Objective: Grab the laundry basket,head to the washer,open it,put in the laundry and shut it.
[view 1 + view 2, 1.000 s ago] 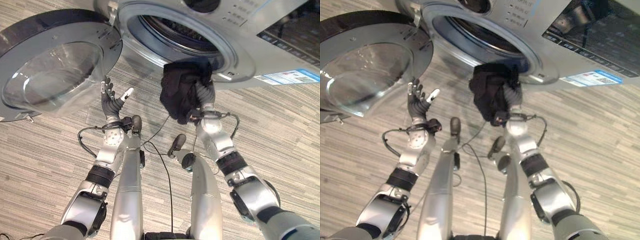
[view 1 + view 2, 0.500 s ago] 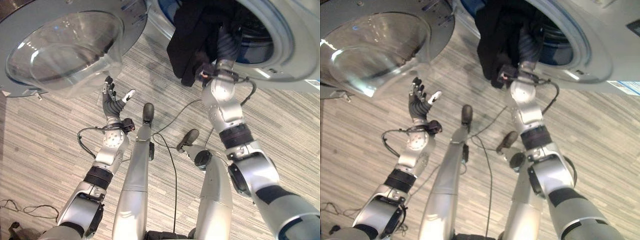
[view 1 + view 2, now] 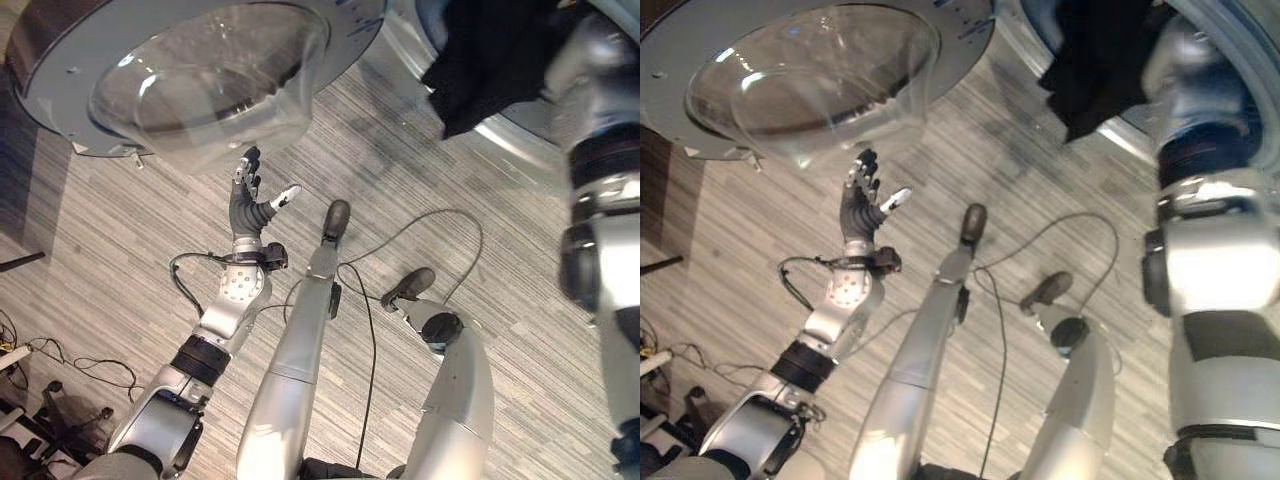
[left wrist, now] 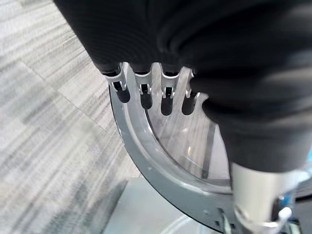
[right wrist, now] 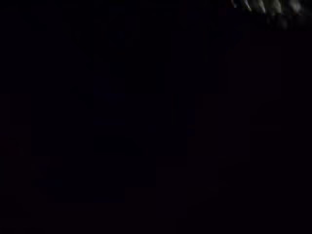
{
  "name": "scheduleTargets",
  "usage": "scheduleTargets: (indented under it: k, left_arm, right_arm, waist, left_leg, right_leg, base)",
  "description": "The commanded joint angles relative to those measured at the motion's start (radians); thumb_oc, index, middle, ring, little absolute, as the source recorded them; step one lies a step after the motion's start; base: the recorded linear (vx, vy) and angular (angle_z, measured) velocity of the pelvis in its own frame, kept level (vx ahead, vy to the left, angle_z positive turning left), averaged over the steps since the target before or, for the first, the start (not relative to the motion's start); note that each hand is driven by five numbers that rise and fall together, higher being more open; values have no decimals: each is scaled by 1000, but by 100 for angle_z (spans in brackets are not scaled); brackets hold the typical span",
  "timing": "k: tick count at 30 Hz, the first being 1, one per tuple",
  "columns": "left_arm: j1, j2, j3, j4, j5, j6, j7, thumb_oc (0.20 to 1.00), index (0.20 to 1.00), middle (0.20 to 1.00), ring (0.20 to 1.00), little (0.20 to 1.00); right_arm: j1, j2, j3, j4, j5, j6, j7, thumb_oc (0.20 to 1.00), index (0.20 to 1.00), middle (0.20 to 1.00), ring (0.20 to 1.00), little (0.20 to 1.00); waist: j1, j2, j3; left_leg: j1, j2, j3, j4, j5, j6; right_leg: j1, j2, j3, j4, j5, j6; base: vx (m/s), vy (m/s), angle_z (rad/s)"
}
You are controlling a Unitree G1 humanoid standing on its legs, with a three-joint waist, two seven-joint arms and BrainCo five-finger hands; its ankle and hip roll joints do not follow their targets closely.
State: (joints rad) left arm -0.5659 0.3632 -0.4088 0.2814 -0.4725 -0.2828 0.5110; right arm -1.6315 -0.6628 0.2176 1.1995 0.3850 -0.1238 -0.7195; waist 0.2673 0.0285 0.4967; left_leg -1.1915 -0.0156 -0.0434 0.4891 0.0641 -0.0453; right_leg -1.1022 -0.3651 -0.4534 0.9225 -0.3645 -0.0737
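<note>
The washer's round door stands swung open at the upper left, its glass bowl facing me. My left hand is held up just below the door with straight, spread fingers and holds nothing. The door's grey rim shows close past them in the left wrist view. A black garment hangs over the lower rim of the washer's opening at the upper right. My right arm reaches up into that opening beside the garment, and its hand is hidden inside.
Striped wood-look floor spreads below the washer. Loose wires and a dark wheeled base lie at the lower left. The open door overhangs the space above my left hand.
The view has swung away from the washer. My right arm has pushed further into the opening with the black garment, so the hand is now hidden. The left hand keeps its pose.
</note>
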Motion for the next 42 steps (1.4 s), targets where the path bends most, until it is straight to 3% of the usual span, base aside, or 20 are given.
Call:
scheduleTargets:
  k: [1, 2, 3, 7, 9, 10, 12, 19, 23, 29, 35, 41, 42]
  left_arm:
    - [108, 14, 8, -63, -8, -54, -35, 1000, 1000, 1000, 1000, 1000]
    - [107, 11, 9, -65, -10, -53, -36, 1000, 1000, 1000, 1000, 1000]
    - [130, 28, 31, -82, -17, -65, -48, 1000, 1000, 1000, 1000, 1000]
    - [145, 24, 45, -97, -30, -80, -70, 1000, 1000, 1000, 1000, 1000]
    - [146, 19, 48, -103, -31, -85, -74, 1000, 1000, 1000, 1000, 1000]
    - [143, 18, 49, -104, -30, -87, -74, 1000, 1000, 1000, 1000, 1000]
    - [151, 14, 46, -113, -26, -85, -84, 1000, 1000, 1000, 1000, 1000]
    - [170, -1, 46, -105, -3, -78, -68, 1000, 1000, 1000, 1000, 1000]
    - [179, -5, 66, -88, 8, -84, -67, 1000, 1000, 1000, 1000, 1000]
    - [195, 0, 74, -74, 22, -85, -68, 1000, 1000, 1000, 1000, 1000]
    - [233, 7, 99, -78, 26, -80, -81, 1000, 1000, 1000, 1000, 1000]
    - [295, 31, 151, -88, 25, -64, -91, 1000, 1000, 1000, 1000, 1000]
    - [300, 33, 152, -90, 25, -63, -92, 1000, 1000, 1000, 1000, 1000]
  right_arm:
    - [-41, -163, 200, 71, 82, 47, 90, 200, 200, 200, 200, 200]
    - [-53, -166, 210, 80, 85, 46, 96, 200, 200, 200, 200, 200]
    - [-137, -233, 321, 33, 51, 46, 111, 200, 200, 200, 200, 200]
    - [-186, -281, 462, -55, -32, 38, 170, 200, 200, 200, 200, 200]
    - [-194, -276, 478, -54, -19, 33, 191, 526, 526, 526, 526, 526]
    - [-191, -261, 471, -45, -2, 30, 202, 1000, 1000, 1000, 1000, 1000]
    - [-156, -247, 474, -66, 7, 24, 247, 1000, 1000, 1000, 1000, 1000]
    - [-36, -229, 273, -263, -34, -57, 79, 1000, 1000, 1000, 1000, 1000]
    - [68, -233, 202, -454, -140, -62, 23, 1000, 1000, 1000, 1000, 1000]
    - [210, -154, 83, -616, -234, -59, -17, 1000, 1000, 1000, 1000, 1000]
    - [405, -30, 33, -741, -274, -57, 43, 1000, 1000, 1000, 1000, 1000]
    - [726, 176, 43, -809, -199, -68, 197, 1000, 1000, 1000, 1000, 1000]
    - [730, 178, 42, -811, -199, -68, 198, 1000, 1000, 1000, 1000, 1000]
  waist:
    - [9, 75, -143]
    - [9, 78, -142]
    - [16, 76, -153]
    - [23, 64, -165]
    - [23, 64, -165]
    - [22, 63, -164]
    - [11, 58, -160]
    - [3, 76, -156]
    - [3, 72, -152]
    - [-4, 54, -142]
    - [-25, 30, -135]
    - [-61, -10, -142]
    - [-62, -11, -142]
  left_leg:
    - [-41, 7, 87, 34, -131, 13]
    - [-41, 7, 88, 34, -131, 13]
    - [-48, 0, 93, 30, -135, 21]
    - [-63, -10, 102, 27, -138, 32]
    - [-64, -9, 104, 25, -140, 36]
    - [-68, -10, 106, 26, -140, 39]
    - [-70, -9, 111, 33, -141, 42]
    - [-48, -7, 116, 30, -137, 42]
    - [-23, -5, 110, 6, -124, 40]
    - [24, 9, 99, -27, -105, 32]
    - [92, 26, 95, -91, -68, 19]
    - [211, 42, 100, -202, -8, 0]
    - [216, 42, 100, -208, -5, -1]
  right_leg:
    - [124, 47, 14, -29, -110, 95]
    - [123, 47, 15, -29, -110, 95]
    - [104, 35, 22, -18, -94, 113]
    - [84, 22, 30, -9, -79, 124]
    - [82, 21, 30, -10, -74, 126]
    - [78, 22, 33, -8, -67, 130]
    - [73, 22, 37, -2, -64, 127]
    - [78, 29, 42, -2, -80, 115]
    - [106, 41, 39, -16, -86, 109]
    - [154, 69, 32, -50, -86, 96]
    - [218, 114, 24, -115, -74, 85]
    - [329, 179, 13, -234, -41, 79]
    - [334, 181, 12, -239, -39, 79]
  base:
    - [86, 16, 19]
    - [137, 50, 21]
    - [108, 57, 15]
    - [71, 53, 2]
    - [18, 17, -8]
    - [14, 11, -11]
    - [20, 14, -7]
    - [1, 22, -2]
    - [-10, -8, 0]
    - [-47, -23, -1]
    - [-65, -9, -9]
    - [-77, -13, -7]
    - [-65, -19, -7]
